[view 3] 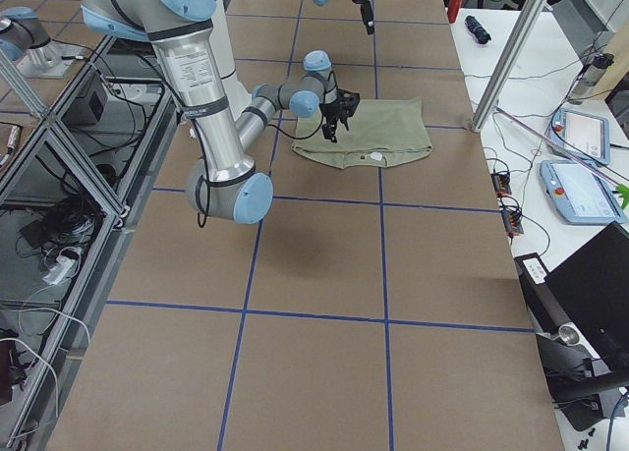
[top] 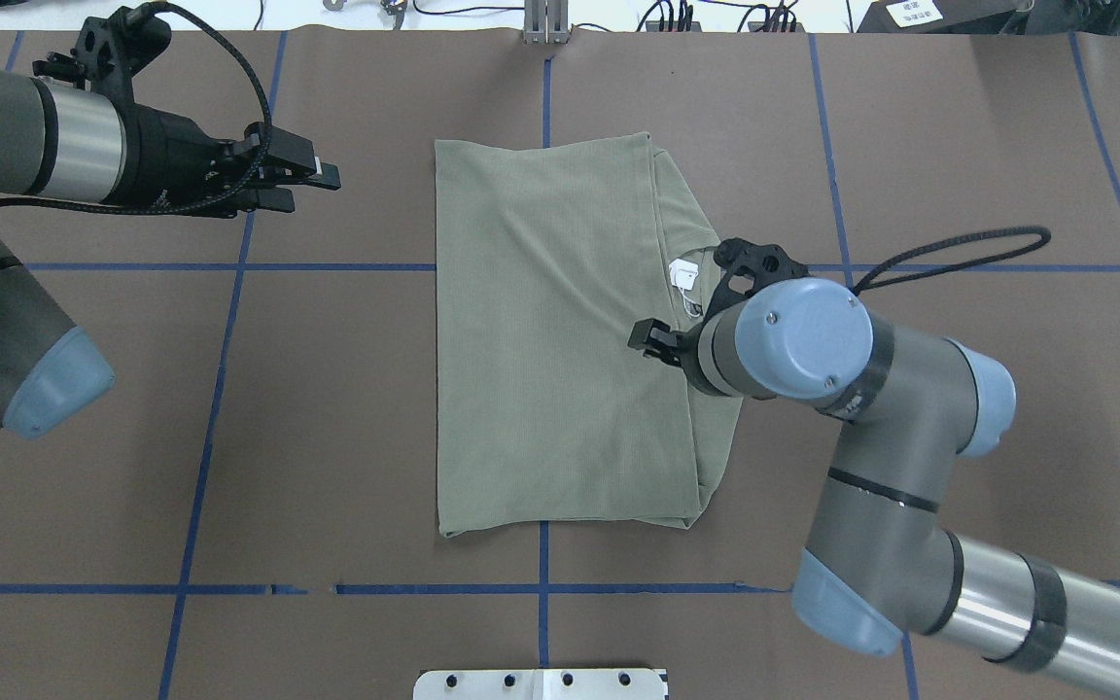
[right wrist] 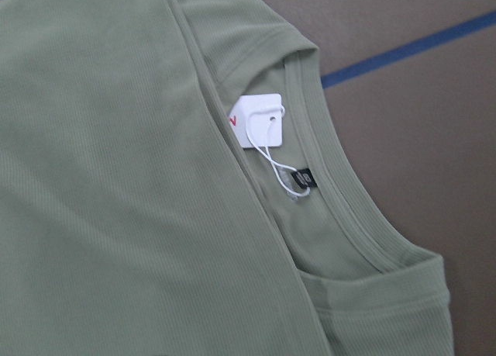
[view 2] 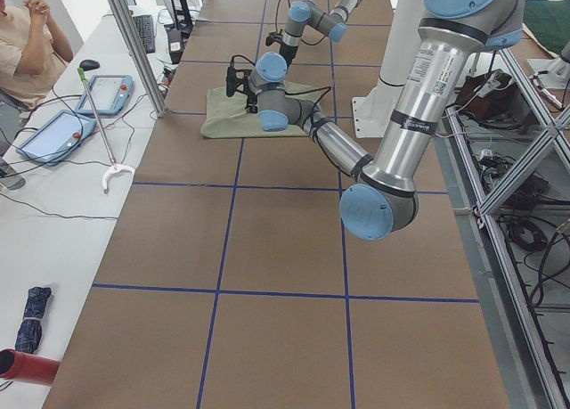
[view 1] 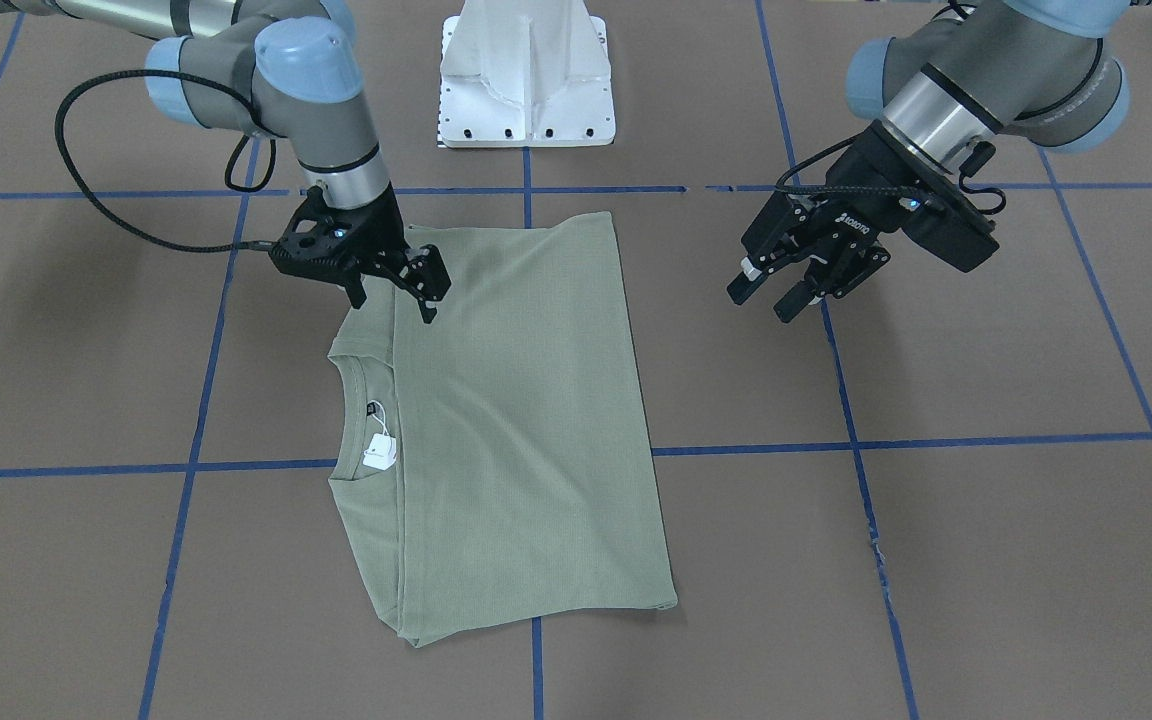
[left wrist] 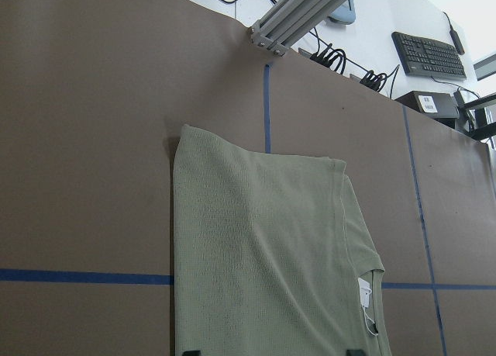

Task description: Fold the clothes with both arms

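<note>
1 grn shirt (view 1: 526, 400), 1 wht hang tag (view 1: 379, 455), 2 robot arms (view 1: 306, 60) (view 1: 986, 60), 2 grippers (view 1: 393, 300) (view 1: 761, 303), 1 wht pedestal (view 1: 526, 80)

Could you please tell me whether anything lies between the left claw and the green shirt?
Nothing visible does. The left claw hangs open off to the side of the shirt, and only bare table shows between them.

Table (view 1: 986, 560) is covered w/ brown paper and split into squares by blue tape lines (view 1: 936, 440). In the exterior left view, a white side bench (view 2: 53, 213) is seen at 9 o'clock w/ tablets (view 2: 107, 93), a keyboard (view 2: 145, 33) & loose cables. An alu post (view 2: 134, 44) is set at its edge. At 3 o'clock, an open metal frame (view 2: 525, 186) is filled w/ wiring.
</note>
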Robot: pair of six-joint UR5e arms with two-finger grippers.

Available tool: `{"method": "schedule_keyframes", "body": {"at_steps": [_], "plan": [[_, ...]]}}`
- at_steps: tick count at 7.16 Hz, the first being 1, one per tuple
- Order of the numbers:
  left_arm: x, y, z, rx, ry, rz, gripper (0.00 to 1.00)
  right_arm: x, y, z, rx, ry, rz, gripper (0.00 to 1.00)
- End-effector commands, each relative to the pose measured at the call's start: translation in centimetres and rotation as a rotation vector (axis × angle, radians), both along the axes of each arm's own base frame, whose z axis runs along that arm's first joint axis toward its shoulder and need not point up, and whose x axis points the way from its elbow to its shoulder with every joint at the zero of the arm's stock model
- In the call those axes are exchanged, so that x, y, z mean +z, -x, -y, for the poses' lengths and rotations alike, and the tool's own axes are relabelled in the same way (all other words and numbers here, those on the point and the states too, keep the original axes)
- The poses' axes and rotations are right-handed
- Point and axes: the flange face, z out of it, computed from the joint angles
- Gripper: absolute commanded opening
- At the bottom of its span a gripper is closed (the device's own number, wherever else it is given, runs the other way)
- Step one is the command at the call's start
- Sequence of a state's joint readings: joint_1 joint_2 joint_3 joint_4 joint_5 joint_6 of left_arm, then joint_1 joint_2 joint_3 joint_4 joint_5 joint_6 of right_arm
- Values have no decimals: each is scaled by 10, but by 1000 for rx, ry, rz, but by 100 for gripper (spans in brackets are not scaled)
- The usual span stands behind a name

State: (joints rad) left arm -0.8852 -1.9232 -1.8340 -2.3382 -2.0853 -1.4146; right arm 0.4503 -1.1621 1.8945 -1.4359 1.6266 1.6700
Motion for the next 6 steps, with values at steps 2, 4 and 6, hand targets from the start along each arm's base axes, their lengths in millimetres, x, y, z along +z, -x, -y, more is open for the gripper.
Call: {"method": "schedule_keyframes", "body": {"at_steps": [2,4,6], "plan": [[12,11,-15,13,21,15,72,13,27,-87,145,167,-17,100],[12,12,-16,13,21,14,72,27,33,-98,167,183,-35,98],[11,12,-16,15,19,12,72,37,46,-105,150,186,-56,88]]}}
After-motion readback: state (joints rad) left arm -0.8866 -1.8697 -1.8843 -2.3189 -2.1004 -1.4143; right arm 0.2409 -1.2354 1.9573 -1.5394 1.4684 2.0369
